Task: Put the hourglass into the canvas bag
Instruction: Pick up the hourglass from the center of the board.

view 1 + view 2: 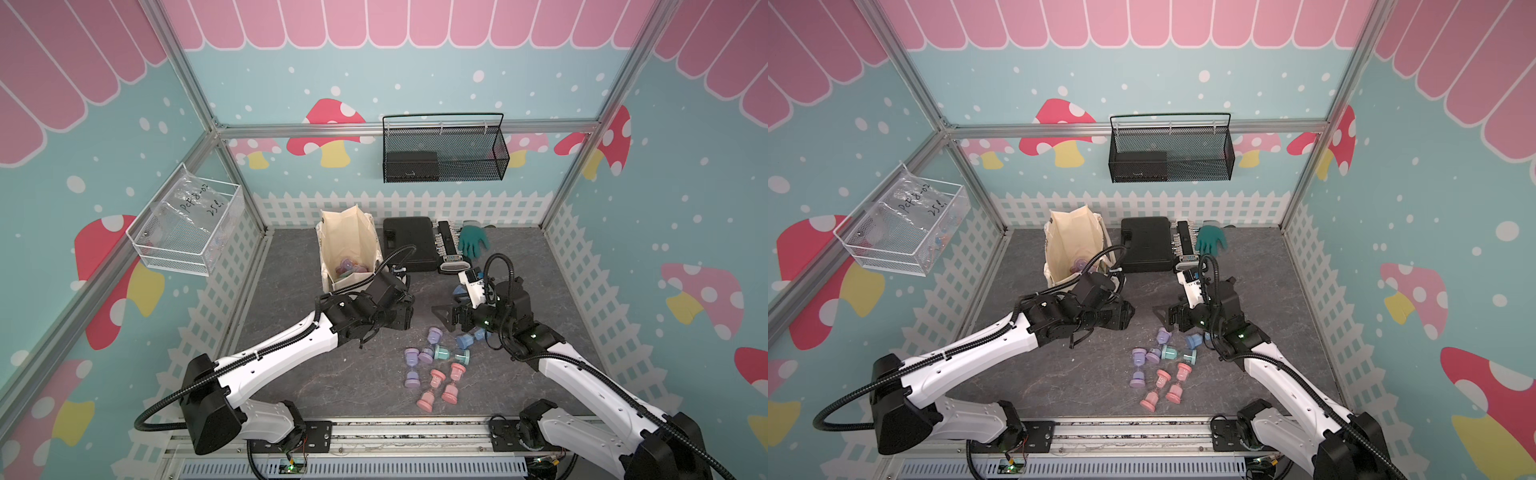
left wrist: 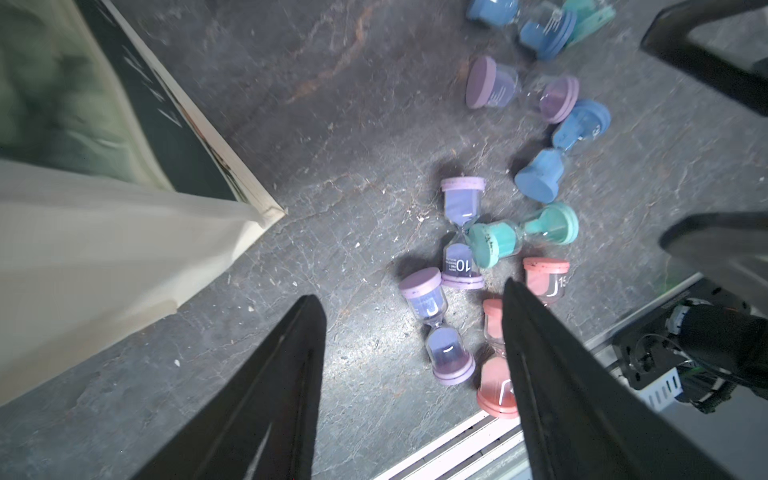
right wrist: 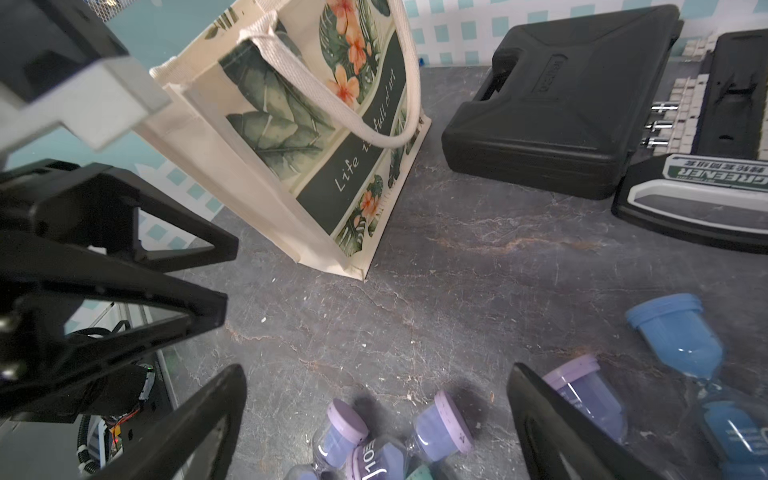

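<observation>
Hourglasses: scattered on the surface, near centre; several more lie inside the bag, far left. Left claw: partly spread, empty, beside the bag. Right claw: wide apart, empty, above the pile.

Canvas bag rear-left on desk, some hourglasses inside. Case just right of bag, then socket rack, then glove. Loose hourglass pile front-centre, well apart from bag.

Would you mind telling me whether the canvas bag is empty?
Not empty: in a top view, the canvas bag shows coloured hourglasses at its bottom.
</observation>
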You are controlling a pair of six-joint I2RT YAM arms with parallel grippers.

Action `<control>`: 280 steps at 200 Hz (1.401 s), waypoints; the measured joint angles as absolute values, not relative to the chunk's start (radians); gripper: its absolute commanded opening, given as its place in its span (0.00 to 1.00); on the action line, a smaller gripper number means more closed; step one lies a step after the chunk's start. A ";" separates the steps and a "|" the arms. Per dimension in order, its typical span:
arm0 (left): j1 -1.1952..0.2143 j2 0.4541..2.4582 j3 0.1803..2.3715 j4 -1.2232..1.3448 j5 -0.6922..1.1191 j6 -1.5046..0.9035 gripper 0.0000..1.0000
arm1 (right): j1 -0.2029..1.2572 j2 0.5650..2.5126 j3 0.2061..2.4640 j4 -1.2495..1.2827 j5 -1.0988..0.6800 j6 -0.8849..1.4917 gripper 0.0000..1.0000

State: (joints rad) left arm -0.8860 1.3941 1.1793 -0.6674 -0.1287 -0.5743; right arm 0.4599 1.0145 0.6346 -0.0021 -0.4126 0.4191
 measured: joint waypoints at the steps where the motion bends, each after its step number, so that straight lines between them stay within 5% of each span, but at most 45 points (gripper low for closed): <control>1: -0.887 1.396 1.178 -0.667 -0.129 -0.575 0.67 | 0.460 1.015 0.633 -0.002 -0.413 0.419 1.00; 118: -0.997 1.620 1.087 -0.653 0.016 -0.748 0.64 | 0.460 0.974 0.492 0.000 -0.453 0.435 1.00; 280: -1.011 1.785 1.080 -0.623 -0.062 -0.907 0.52 | 0.460 0.953 0.458 0.001 -0.434 0.458 1.00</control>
